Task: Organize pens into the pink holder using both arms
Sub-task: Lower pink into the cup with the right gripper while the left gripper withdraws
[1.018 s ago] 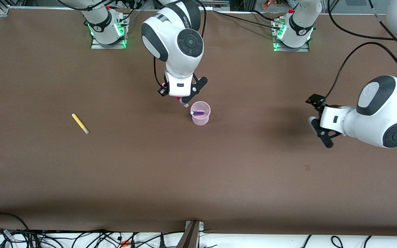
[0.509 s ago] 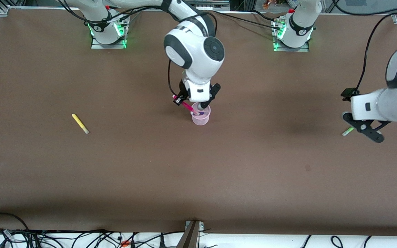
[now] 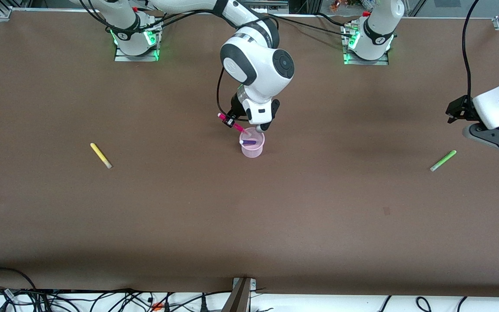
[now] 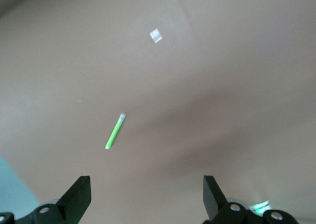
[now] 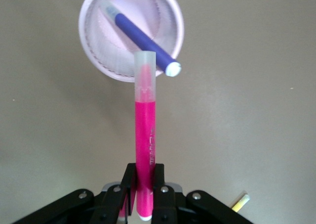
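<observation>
Front view: right pincer (image 3: 229, 120) poised just above the rim of the pink holder (image 3: 252, 149) at mid-surface, clamped on the magenta-pink pen (image 3: 234, 125), which slants down with its pale tip at the cup's rim. Dark purple pen (image 3: 248, 141) already lying inside the cup. Yellow pen (image 3: 101, 155) flat on the brown surface (image 3: 249, 216), well apart from the cup toward the right arm's end. Light green pen (image 3: 443, 160) flat toward the left arm's end, with the left pincer (image 3: 498, 141) hovering close by at the edge of the view; spread of its fingers not readable here.

Left wrist view: left pincer (image 4: 147, 197) wide open and holding nothing, two dark fingertips (image 4: 79, 197) spread well apart above the bare surface. Light green pen (image 4: 115, 131) lying below, clear of both tips.

Right wrist view: right pincer (image 5: 143, 194) closed tight on the rear of the magenta-pink pen (image 5: 145, 135), its translucent cap overlapping the rim of the pink holder (image 5: 96, 61). Dark purple pen (image 5: 140, 43) propped slantwise inside, one end resting on the rim. Yellow pen (image 5: 240, 202) glimpsed near a corner.
</observation>
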